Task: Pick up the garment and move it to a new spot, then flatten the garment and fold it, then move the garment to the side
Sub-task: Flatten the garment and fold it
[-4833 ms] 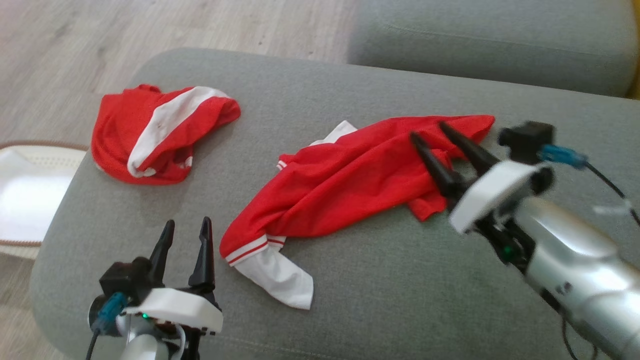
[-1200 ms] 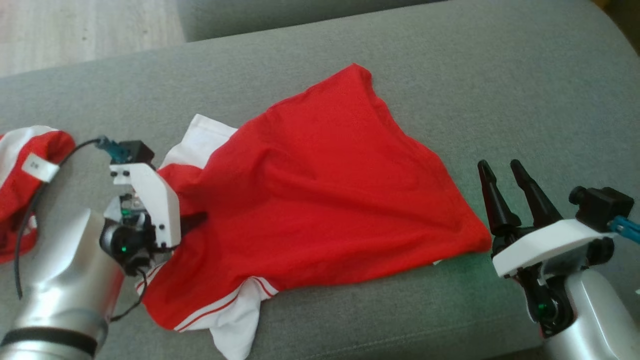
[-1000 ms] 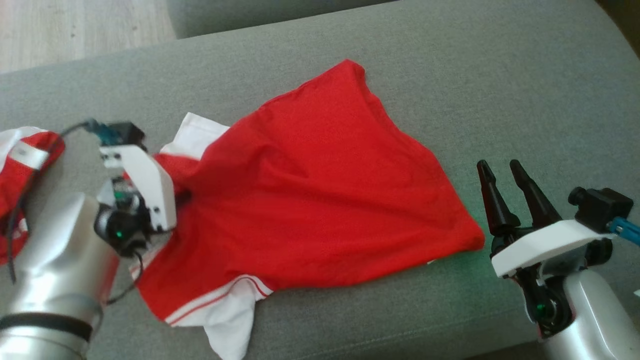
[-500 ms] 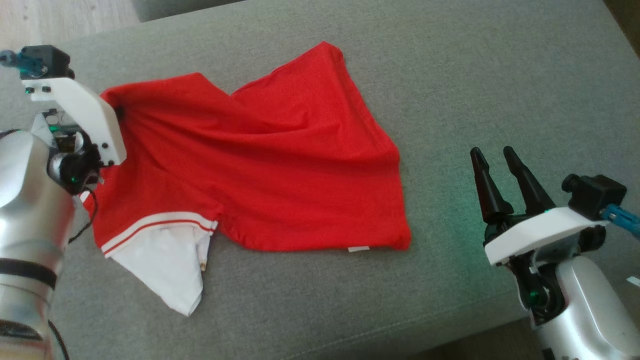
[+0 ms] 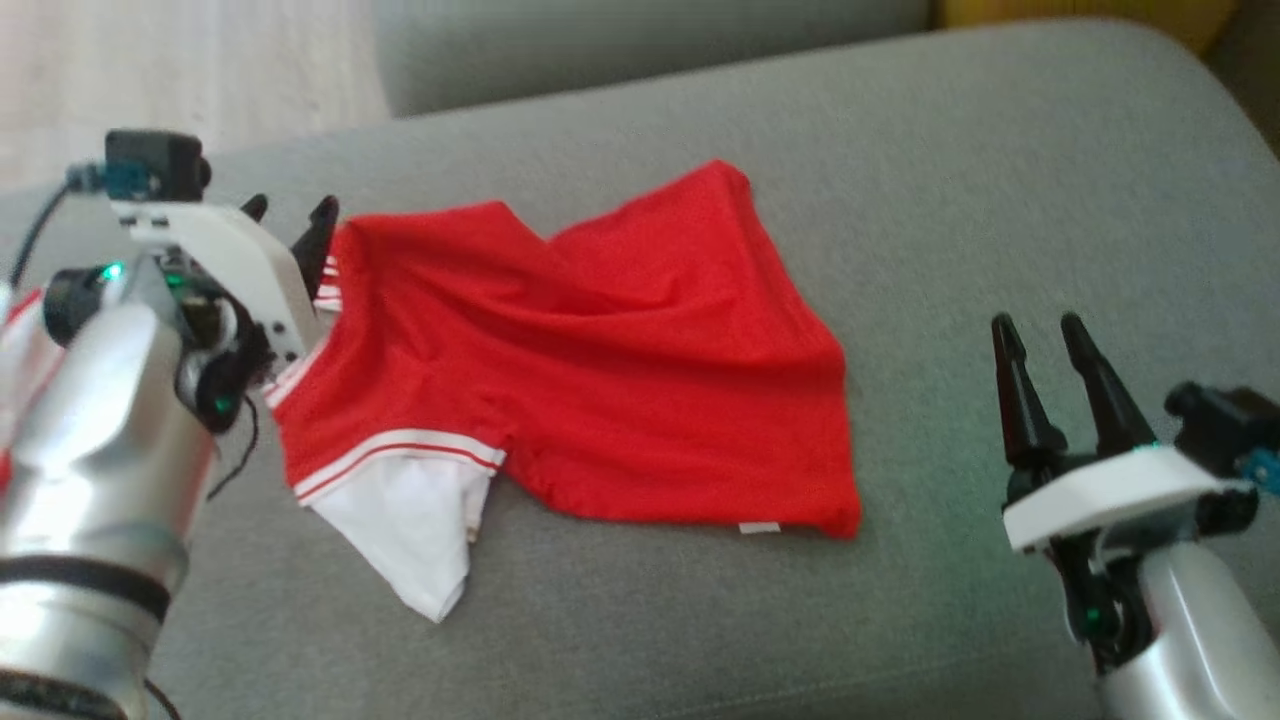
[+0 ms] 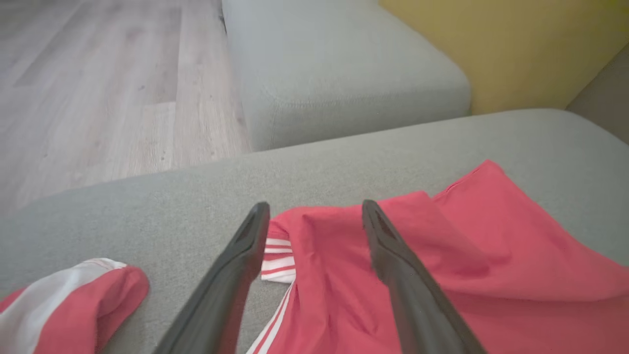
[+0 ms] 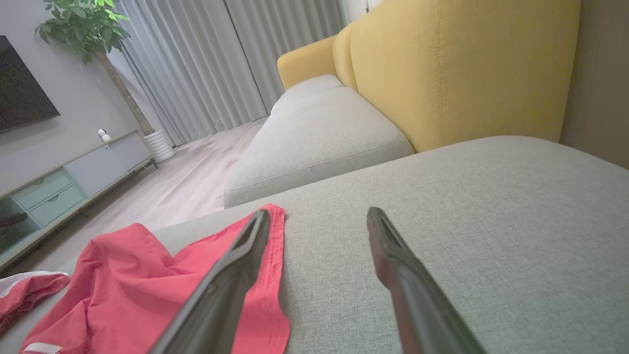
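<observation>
On the sofa seat (image 5: 1000,180): your garment (image 5: 600,370) lay spread and released.
Left gripper (image 5: 290,208): a moment before it pinched the garment's edge; now you saw its fingers apart at that edge.
Right gripper (image 5: 1037,324): fingers apart, off the cloth, as before.
Left wrist view: second red-white garment (image 6: 73,300) lay nearby.
Right wrist view: yellow backrest (image 7: 467,64) behind.

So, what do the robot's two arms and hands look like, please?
The left hand and right hand each have two long, tapering black fingers on a flat white plate. A small black camera block with a blue plug and black cable sits on it. The round forearms are shiny silver; the left has a black band. Small green lights glow at the wrists.
</observation>
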